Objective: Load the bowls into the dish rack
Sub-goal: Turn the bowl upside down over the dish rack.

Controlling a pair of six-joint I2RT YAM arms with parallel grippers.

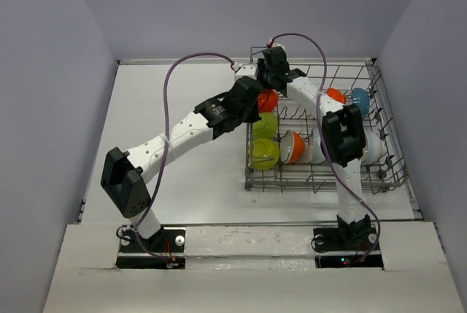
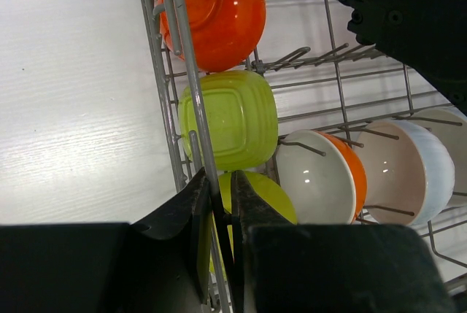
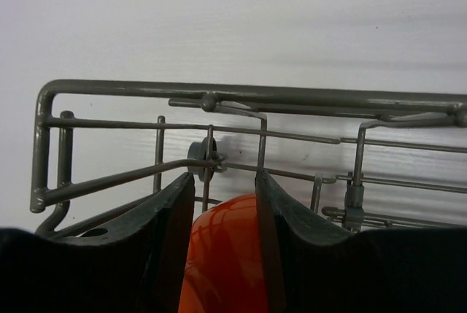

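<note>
On the white surface (image 1: 182,109) the grey dish rack (image 1: 319,187) stood at the right with several bowls (image 2: 230,120) inside, the left end effector (image 2: 219,182) pinched narrowly on its left wall wire, and the right end effector (image 3: 225,178), half open, was over an orange-red bowl (image 3: 222,254) in its far left corner.

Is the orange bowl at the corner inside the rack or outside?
Inside. The orange bowl lies behind the side wires of the dish rack, next to the square green bowl, with the right gripper half open over it.
</note>
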